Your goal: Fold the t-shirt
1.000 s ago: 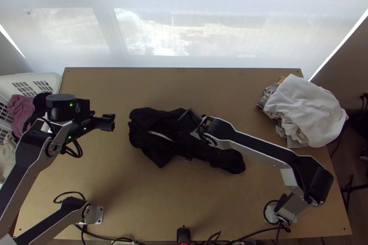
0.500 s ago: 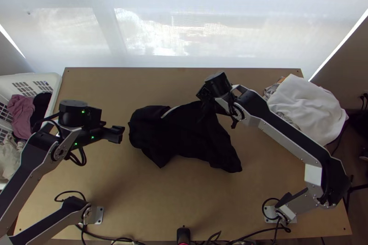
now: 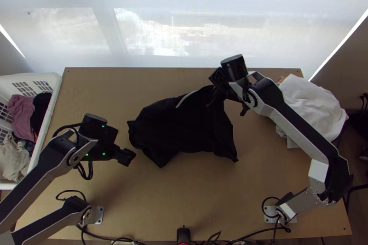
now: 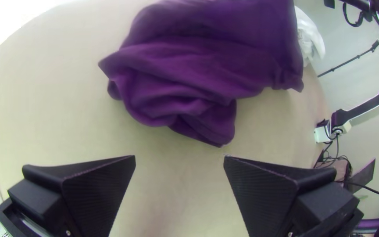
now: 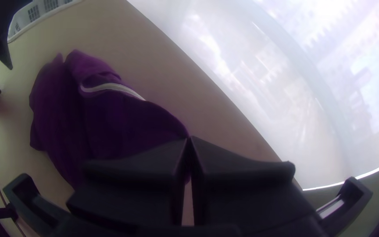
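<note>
T-shirt [image 3: 179,128], dark and rumpled, lies across the middle of the table [image 3: 184,203], its far right part drawn toward the far edge. The right gripper [image 3: 220,92] is closed on the cloth's edge there. The left gripper [image 3: 126,156] hangs wide apart and empty, near the shirt's left side.

The light wooden table [image 3: 161,203] bears a bunched dark t-shirt [image 3: 179,128] and heaped white cloth [image 3: 313,105].
</note>
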You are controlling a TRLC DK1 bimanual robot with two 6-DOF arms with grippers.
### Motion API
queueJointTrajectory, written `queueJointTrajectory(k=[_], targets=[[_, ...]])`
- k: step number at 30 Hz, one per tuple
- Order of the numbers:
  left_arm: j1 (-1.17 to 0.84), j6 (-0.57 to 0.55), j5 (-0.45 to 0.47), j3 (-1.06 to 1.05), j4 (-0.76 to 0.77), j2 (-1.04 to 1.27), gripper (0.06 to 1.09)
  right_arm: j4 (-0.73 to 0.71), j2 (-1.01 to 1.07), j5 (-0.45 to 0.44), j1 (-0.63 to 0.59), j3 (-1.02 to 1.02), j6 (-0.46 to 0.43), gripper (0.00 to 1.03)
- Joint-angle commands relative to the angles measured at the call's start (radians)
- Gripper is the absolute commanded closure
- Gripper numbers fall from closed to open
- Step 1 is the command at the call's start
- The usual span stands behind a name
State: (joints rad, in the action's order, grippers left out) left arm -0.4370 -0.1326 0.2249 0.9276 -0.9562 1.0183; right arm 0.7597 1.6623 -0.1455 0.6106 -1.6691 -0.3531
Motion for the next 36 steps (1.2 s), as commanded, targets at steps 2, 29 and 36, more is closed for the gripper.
queueJointTrajectory(k=[2, 29, 36], targets=[[-0.103, -0.059, 0.137, -0.026, -0.003, 0.069, 0.11, 0.0, 0.001, 0.0, -0.008, -0.006, 0.013, 1.0], [-0.425, -0.047, -0.107, -0.004, 0.37, 0.511, 0.11, 0.007, -0.055, -0.009, -0.057, 0.062, 0.014, 1.0], [-0.439, -0.056, -0.153, 0.01, 0.382, 0.556, 0.56, 0.006, -0.07, -0.009, -0.074, 0.072, 0.013, 1.0]])
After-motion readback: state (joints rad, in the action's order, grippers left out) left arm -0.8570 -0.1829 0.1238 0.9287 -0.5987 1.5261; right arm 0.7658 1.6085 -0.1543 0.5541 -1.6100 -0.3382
